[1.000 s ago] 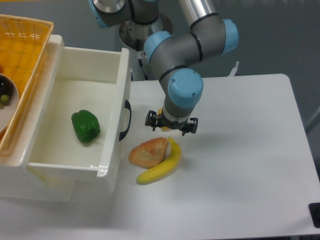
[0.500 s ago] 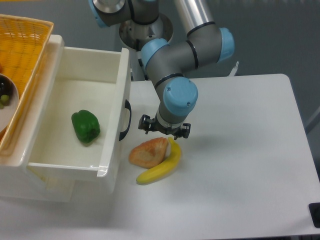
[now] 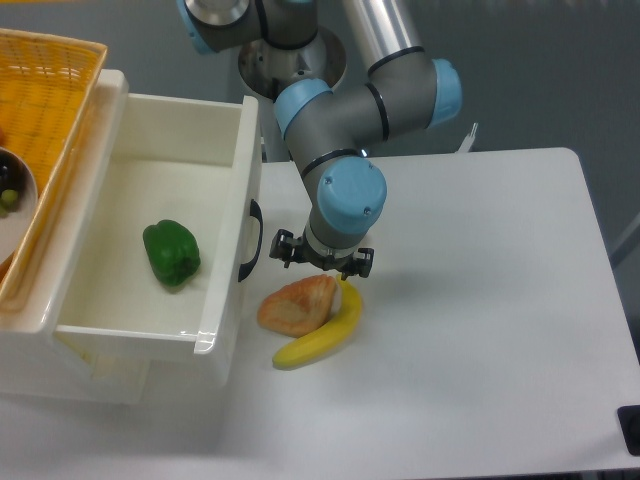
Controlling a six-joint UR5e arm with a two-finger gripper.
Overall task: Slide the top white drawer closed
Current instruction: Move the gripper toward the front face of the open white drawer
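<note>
We are looking down on a white desk (image 3: 480, 330) set against a grey-blue background. At its left side the top white drawer (image 3: 225, 300) is standing pulled out, its dark curved handle (image 3: 252, 240) facing the arm, and a green pepper (image 3: 170, 252) is lying inside it. An orange basket (image 3: 45, 110) is sitting along the drawer's left edge. Our hand (image 3: 321, 263) is hovering just right of the handle, apart from it, close to a bread roll (image 3: 297, 304) and a banana (image 3: 322, 335) that are lying touching each other on the desk. The fingers are pointing downward and gripping nothing; they are spread fully open.
</note>
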